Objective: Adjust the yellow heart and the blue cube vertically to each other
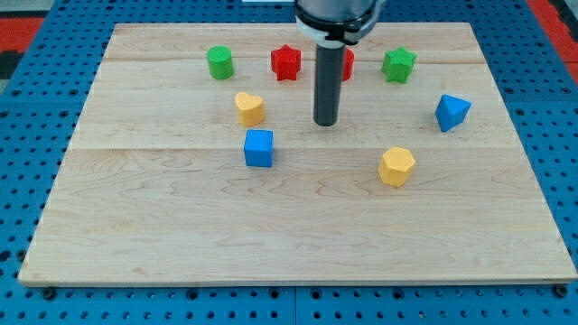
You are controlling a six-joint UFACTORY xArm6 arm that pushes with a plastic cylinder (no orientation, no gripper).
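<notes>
Yellow heart (250, 107) sits just above the blue cube (258, 148) at the board's upper left, nearly touching; my tip (325, 123) stands off to their right, touching neither block, no pincer fitted.

Looks like a robot lab: plain wooden counter (298, 217) lying on a blue board full of holes (36, 99).

Colours on the board: two each of yellow, blue, green, red.
Yellow heart (249, 107), yellow hexagonal block (396, 166); blue cube (258, 148), blue wedge-like block (451, 112); green cylinder (219, 62), green star (398, 64); red star (285, 62), a second red block (346, 64), shape possibly hidden; dark rod; pale wood-grain table (181, 226); blue perforated surround (36, 36).
</notes>
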